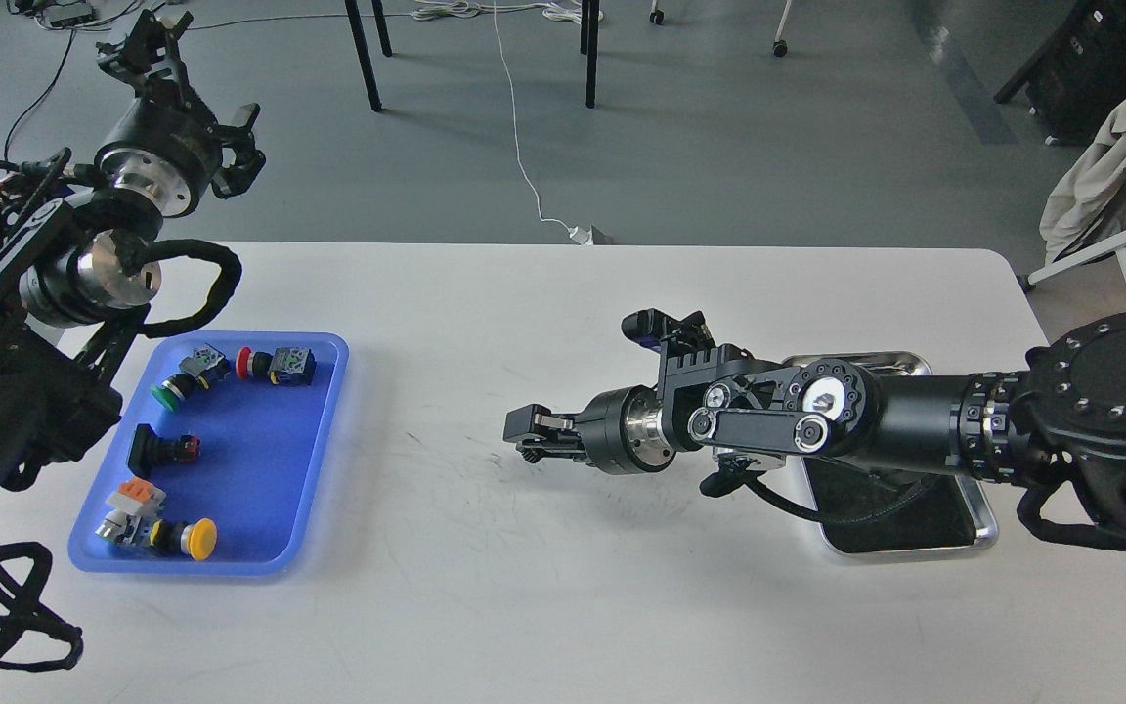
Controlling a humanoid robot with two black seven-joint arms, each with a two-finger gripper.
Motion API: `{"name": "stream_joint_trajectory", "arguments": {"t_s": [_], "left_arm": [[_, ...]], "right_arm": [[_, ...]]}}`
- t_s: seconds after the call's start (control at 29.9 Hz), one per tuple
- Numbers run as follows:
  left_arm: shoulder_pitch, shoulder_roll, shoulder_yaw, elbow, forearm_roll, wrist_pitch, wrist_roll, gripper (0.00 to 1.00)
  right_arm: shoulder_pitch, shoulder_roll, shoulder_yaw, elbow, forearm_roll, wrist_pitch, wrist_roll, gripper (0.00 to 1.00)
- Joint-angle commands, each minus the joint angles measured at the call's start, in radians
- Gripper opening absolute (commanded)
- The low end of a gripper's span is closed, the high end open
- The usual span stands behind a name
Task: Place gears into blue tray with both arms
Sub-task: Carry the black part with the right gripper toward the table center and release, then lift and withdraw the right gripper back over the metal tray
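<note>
One blue tray [324, 440], five push-button switches [194, 374], one silver tray [983, 533], two arms [915, 420].

Two black jointed arms [915, 420], silver ring joints, looping black cables, round screw-studded joint caps

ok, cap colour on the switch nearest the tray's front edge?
Yellow. The push-button switch in the blue tray shows best in the head view.

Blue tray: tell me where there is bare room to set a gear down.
In the blue tray, the right half is bare, between the switches and the right rim. The left half and far edge are crowded. The right claw points toward it across white table.
</note>
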Motion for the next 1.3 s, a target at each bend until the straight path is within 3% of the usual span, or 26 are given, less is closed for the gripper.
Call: {"name": "stream_joint_trajectory", "arguments": {"t_s": [0.0,0.07,0.27,0.33,0.43,0.57,0.9,1.1,1.27], "left_arm": [[0.001,0.001,0.0,0.0,0.0,0.0,-0.001,0.98],[0.001,0.005,0.0,-0.001,0.0,0.0,-0.001,0.98],[0.002,0.009,0.0,-0.001,0.0,0.0,-0.001,0.98],[0.002,0.009,0.0,-0.001,0.0,0.0,-0.001,0.98],[0.004,0.011,0.0,-0.001,0.0,0.0,-0.001,0.98],[0.005,0.009,0.0,-0.001,0.0,0.0,-0.001,0.98],[0.007,0.008,0.002,0.0,0.003,0.0,-0.001,0.98],[0.008,0.008,0.003,0.0,0.004,0.001,0.001,0.98],[0.001,0.001,0.024,-0.001,0.052,0.007,0.007,0.98]], "right_arm": [[-0.002,0.0,0.001,0.01,0.0,-0.002,-0.002,0.05],[-0.004,0.0,0.001,0.013,-0.002,-0.002,-0.002,0.1],[-0.004,0.0,0.019,0.038,-0.002,-0.054,-0.006,0.62],[-0.002,0.0,0.026,0.038,-0.002,-0.056,-0.005,0.67],[-0.002,0.0,0.059,0.03,-0.002,-0.067,-0.003,0.84],[0.002,0.0,0.107,0.021,-0.002,-0.065,-0.005,0.93],[0.063,0.0,0.136,0.012,0.005,-0.045,-0.003,0.95],[0.065,0.0,0.257,0.016,0.006,-0.011,0.0,0.95],[0.019,-0.193,0.426,0.043,0.011,-0.004,0.015,0.95]]}}
